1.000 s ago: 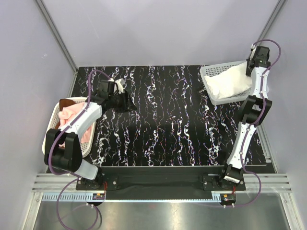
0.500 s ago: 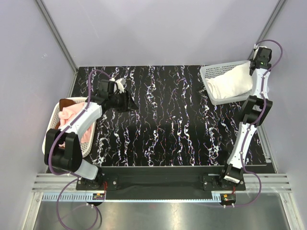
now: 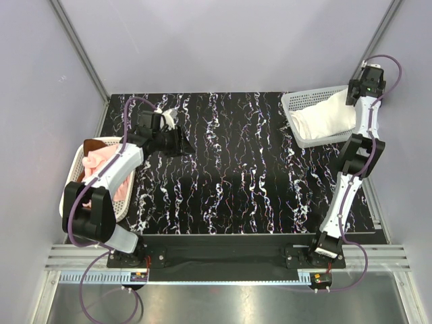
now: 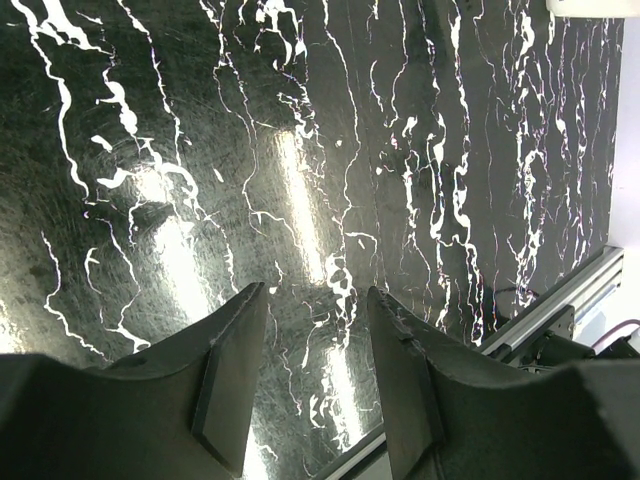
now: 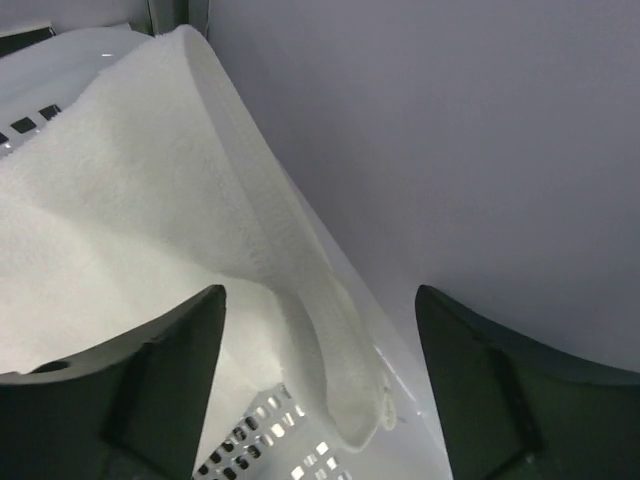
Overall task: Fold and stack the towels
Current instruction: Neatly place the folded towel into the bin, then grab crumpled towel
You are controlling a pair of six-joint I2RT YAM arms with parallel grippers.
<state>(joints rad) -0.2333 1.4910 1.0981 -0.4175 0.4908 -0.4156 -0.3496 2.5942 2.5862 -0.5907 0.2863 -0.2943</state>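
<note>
While the pink towel [image 3: 101, 167] sits bunched in the left basket [image 3: 123, 199], the left gripper [image 4: 312, 300] hangs half open over the table [image 4: 300, 120] holding nothing; white towel [image 5: 130, 200] is in the right basket [image 3: 293, 102], right gripper [image 5: 320, 295] wide open, not holding it

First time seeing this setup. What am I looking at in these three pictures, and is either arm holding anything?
Two robot arms are bolted at the near edge of a black marbled table. The overhead picture looks down on both. The other two come from a camera on each wrist, so the dark shapes at the bottom belong to that arm. A white towel lies in the right basket, a pink towel in the left basket. The left pincer is open over bare table. The right pincer is open at the white towel's edge. Neither holds anything.
</note>
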